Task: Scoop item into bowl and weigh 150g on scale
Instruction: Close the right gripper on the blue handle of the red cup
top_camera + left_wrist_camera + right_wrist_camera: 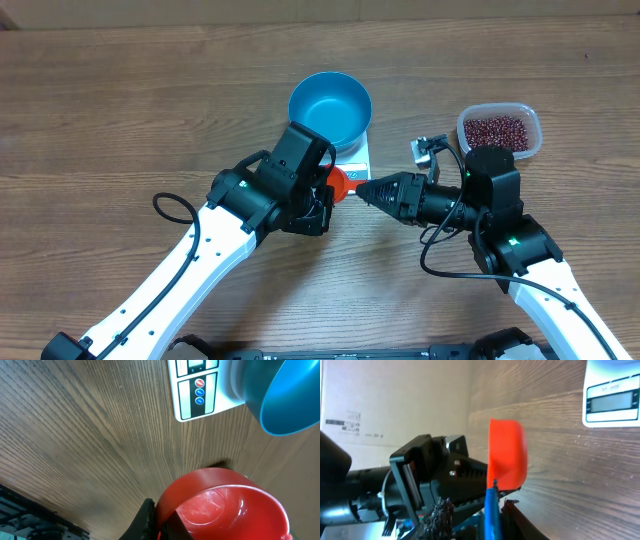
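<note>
From overhead, the blue bowl (330,108) was seen standing on the white scale (358,157), near the middle of the wooden table (120,120). The beans (495,130) were heaped in a clear tub (536,140) to the right of the scale, apart from it. The orange-red scoop (341,183) was held just in front of the scale, between the left gripper (324,196) and the tip of the right gripper (363,189), which was pointed at it.

In the left wrist view, the left gripper (160,525) was shown clamped on the scoop (225,505) at its near edge, with dark fingers (145,522) pressed to either side of the red plastic. The scale (200,390) and the bowl (285,400) were visible beyond, at the upper right.

In the right wrist view, the scoop (507,460) was seen edge-on directly above the right gripper (500,507), with the left gripper behind it. Whether the right jaws were closed on the scoop could not be told. The scale (612,400) was seen at the top right.
</note>
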`<state>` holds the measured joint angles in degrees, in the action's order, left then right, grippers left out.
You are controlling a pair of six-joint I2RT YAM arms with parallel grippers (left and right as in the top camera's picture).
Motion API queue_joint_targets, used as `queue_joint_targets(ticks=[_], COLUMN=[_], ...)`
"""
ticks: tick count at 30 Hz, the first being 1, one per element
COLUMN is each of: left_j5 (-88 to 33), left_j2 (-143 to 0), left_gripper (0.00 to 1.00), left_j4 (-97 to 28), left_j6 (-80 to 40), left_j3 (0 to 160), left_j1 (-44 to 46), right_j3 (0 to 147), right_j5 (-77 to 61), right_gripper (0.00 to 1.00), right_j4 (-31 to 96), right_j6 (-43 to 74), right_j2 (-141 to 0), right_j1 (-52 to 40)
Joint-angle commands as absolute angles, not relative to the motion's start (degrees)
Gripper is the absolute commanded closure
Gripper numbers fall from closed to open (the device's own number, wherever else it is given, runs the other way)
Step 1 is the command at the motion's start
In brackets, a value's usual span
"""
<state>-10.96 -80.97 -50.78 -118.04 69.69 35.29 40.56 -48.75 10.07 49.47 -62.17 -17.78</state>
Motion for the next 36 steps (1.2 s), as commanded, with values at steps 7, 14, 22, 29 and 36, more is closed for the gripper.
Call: queue_joint_targets(ticks=[7,14,22,29,36], left_j5=[-11.4,-11.5,-11.6,-11.5,-11.5], left_j2=[-81.1,-81.3,-81.3,-81.3,-81.3], left_gripper=[0.96,0.96,0.96,0.96,0.96], left_j4=[-50.7,-50.7,-50.7,-50.1,-49.2], left_j6=[-119.4,-119.4,-119.4,-119.4,-119.4], left_j3=[70.3,70.3,70.3,70.3,70.3], left_j1=[35.7,35.7,35.7,35.7,35.7], right_j3=[42.1,42.1,42.1,42.1,42.1], right_j5=[-42.2,-42.0,-42.1,-42.2,-42.2], right_gripper=[0.66,0.67,0.67,0.67,0.77], right_j4=[9.5,9.2,9.0,7.9,7.8], right_j6=[49.0,49.1,49.1,49.0,49.0], right_j2=[-62.1,-62.1,-62.1,-62.1,-62.1], right_j1=[-18.1,-18.1,-18.5,-19.1,-19.4])
